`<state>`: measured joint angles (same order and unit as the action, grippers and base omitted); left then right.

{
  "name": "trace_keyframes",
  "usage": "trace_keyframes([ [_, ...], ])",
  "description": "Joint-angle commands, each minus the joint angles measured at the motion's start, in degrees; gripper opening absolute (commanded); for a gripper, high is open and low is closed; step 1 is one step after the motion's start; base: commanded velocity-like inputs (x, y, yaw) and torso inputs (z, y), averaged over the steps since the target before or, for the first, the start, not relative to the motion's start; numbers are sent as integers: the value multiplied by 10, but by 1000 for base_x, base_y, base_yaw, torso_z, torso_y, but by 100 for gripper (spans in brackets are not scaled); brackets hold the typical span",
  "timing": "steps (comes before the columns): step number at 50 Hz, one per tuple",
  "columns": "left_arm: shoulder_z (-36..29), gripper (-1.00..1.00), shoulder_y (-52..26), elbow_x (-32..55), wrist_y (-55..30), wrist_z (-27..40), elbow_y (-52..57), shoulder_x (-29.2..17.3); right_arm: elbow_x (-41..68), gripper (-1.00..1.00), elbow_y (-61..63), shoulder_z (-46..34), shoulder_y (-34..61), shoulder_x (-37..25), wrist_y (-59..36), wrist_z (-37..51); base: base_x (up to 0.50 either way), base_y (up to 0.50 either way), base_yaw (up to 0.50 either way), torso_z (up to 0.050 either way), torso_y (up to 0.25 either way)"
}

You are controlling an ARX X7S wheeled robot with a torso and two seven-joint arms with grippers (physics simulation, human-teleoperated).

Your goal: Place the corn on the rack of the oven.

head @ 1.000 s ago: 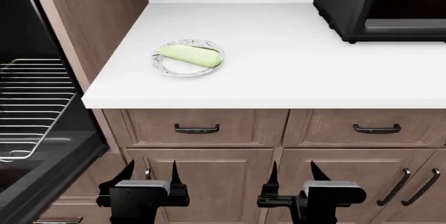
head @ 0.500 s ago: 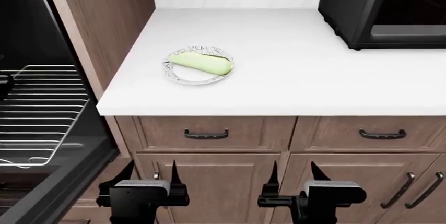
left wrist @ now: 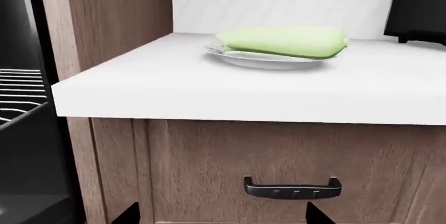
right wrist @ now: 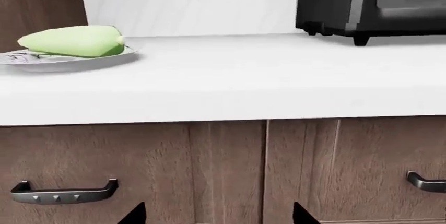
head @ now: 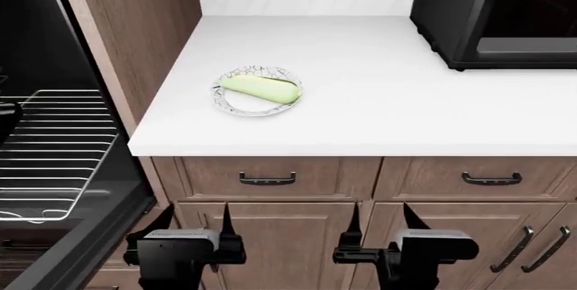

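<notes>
The corn, a pale green cob, lies on a patterned plate on the white counter. It also shows in the left wrist view and the right wrist view. The wire rack is pulled out of the built-in oven at the left; its edge shows in the left wrist view. My left gripper and right gripper are both open and empty, low in front of the cabinet drawers, below counter height.
A small black countertop oven stands at the counter's back right. A wooden panel separates the oven from the counter. Drawer handles and cabinet door handles face me. The oven door hangs open at lower left.
The head view has shifted up and slightly left, so counter, plate and rack sit lower and more rightward in frame. Both grippers stay open in the same spots.
</notes>
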<state>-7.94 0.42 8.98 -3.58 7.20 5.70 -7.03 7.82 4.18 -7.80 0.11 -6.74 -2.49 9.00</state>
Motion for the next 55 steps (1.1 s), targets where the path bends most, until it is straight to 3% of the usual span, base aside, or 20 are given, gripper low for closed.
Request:
trace_keyframes([
  [1, -2, 100, -7, 108, -264, 23, 300, -52, 55, 100, 310, -6, 19, -34, -258, 45, 0, 0, 0, 0, 0],
  [4, 44, 100, -71, 217, -439, 68, 424, -62, 131, 100, 484, 23, 97, -51, -514, 78, 0, 0, 0, 0, 0],
  [5, 33, 100, -83, 202, -455, 84, 436, -70, 155, 100, 518, 36, 131, -49, -586, 86, 0, 0, 0, 0, 0],
  [6, 59, 100, -98, 239, -493, 94, 449, -61, 175, 100, 542, 54, 165, -46, -652, 96, 0, 0, 0, 0, 0],
  [7, 69, 100, -107, 252, -506, 100, 456, -58, 192, 100, 552, 69, 180, -40, -680, 98, 0, 0, 0, 0, 0],
  [10, 135, 100, -181, 354, -624, 144, 487, -44, 427, 100, 558, 171, 282, -69, -792, 237, 0, 0, 0, 0, 0],
  [14, 220, 100, -257, 469, -722, 215, 484, -2, 592, 100, 545, 256, 357, -74, -873, 344, 0, 0, 0, 0, 0],
  [17, 229, 100, -285, 492, -745, 238, 475, 6, 717, 100, 507, 251, 399, -102, -870, 455, 0, 0, 0, 0, 0],
  [21, 232, 100, -318, 511, -762, 254, 464, 8, 771, 100, 479, 231, 429, -123, -859, 504, 0, 0, 0, 0, 0],
  [32, 231, 100, -333, 541, -775, 275, 452, 4, 808, 100, 458, 208, 452, -155, -834, 524, 44, 0, 0, 0, 0],
  [42, 208, 100, -330, 524, -747, 267, 438, -10, 735, 100, 455, 182, 441, -166, -817, 469, 202, 0, 0, 0, 0],
  [55, 204, 100, -326, 528, -728, 279, 431, -18, 753, 100, 450, 169, 449, -179, -808, 489, 203, 0, 0, 0, 0],
])
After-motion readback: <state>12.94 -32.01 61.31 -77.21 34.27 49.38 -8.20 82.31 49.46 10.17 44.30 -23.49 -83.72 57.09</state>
